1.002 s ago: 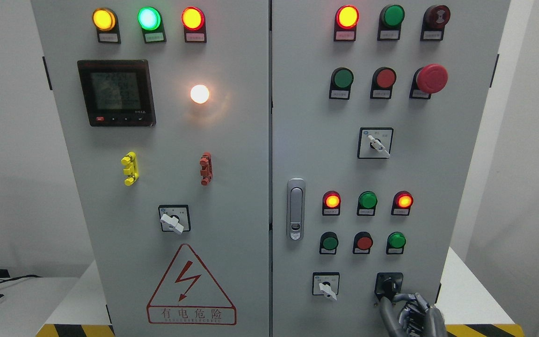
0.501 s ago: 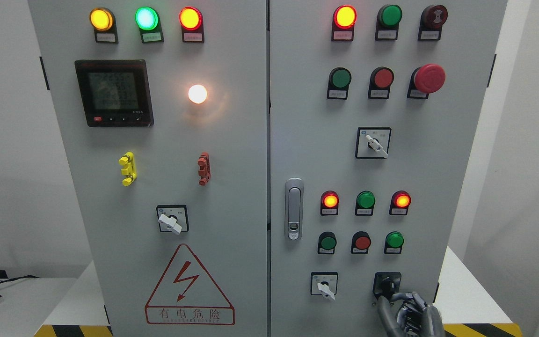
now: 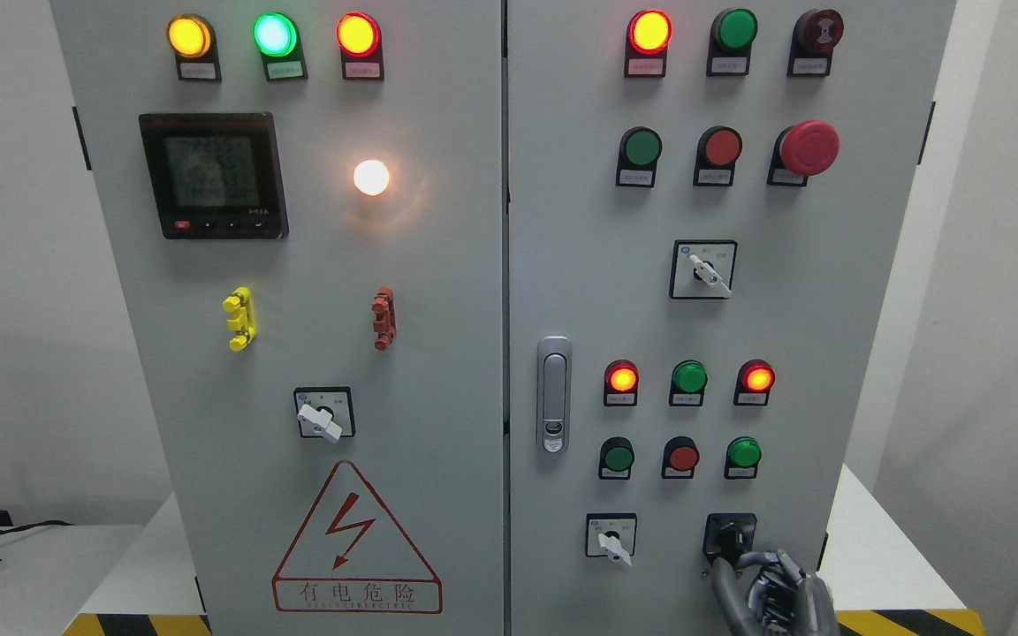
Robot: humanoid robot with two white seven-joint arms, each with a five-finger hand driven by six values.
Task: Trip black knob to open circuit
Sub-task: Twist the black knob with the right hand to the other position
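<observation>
Now, from my head camera, the black knob (image 3: 729, 535) sits low on the right door of the cabinet (image 3: 562, 221), at about 5 o'clock from the door handle (image 3: 555, 394) and at 3 o'clock from the small white-handled switch (image 3: 611, 537). My right hand (image 3: 770, 587) comes up from the bottom edge, at 5 o'clock of the knob, with its grey fingers (image 3: 730, 583) curled upward so that the tips reach the knob's lower edge. I judge they are touching or pinching it, but the knob is dark and partly hidden, so I cannot tell for sure whether the grip is closed on it. My left hand is out of view.

To do this step well, I should seat the fingertips on both sides of the knob's raised bar before turning, then rotate from the wrist in one firm motion until it clicks over. I must keep clear of the green button (image 3: 743, 452) at 12 o'clock. A loose pinch could slip off.
</observation>
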